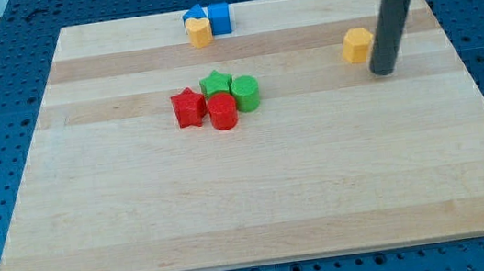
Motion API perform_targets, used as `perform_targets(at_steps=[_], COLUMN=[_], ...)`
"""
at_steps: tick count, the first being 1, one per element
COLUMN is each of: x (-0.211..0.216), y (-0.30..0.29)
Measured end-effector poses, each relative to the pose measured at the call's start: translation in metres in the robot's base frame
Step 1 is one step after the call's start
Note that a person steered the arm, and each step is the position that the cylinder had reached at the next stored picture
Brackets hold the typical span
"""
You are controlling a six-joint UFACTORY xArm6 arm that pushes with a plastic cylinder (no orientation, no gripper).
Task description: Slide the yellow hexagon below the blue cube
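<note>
The yellow hexagon [359, 44] lies on the wooden board [260, 207] at the view's upper right. The blue cube [219, 18] stands near the board's top edge, left of centre. A second yellow block [200, 32], its shape unclear, touches the cube's lower left side. Another blue block [193, 15] shows partly behind that yellow block. My tip [384, 71] rests on the board just to the right of the yellow hexagon and slightly below it, close to it. The dark rod rises from there to the view's top right.
A tight cluster sits left of the board's centre: a red star [188, 108], a green star [215, 85], a green cylinder [245, 92] and a red cylinder [223, 112]. A blue perforated table surrounds the board.
</note>
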State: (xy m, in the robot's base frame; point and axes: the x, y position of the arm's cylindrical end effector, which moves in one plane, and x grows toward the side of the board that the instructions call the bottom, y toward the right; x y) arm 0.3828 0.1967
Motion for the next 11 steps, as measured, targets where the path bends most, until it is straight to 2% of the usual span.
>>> perform_targets(at_steps=[2, 4, 6, 8, 9, 11], x=[-0.041, -0.064, -0.055, -0.047, -0.062, -0.087], y=[-0.011, -0.130, -0.139, -0.190, -0.224, -0.254])
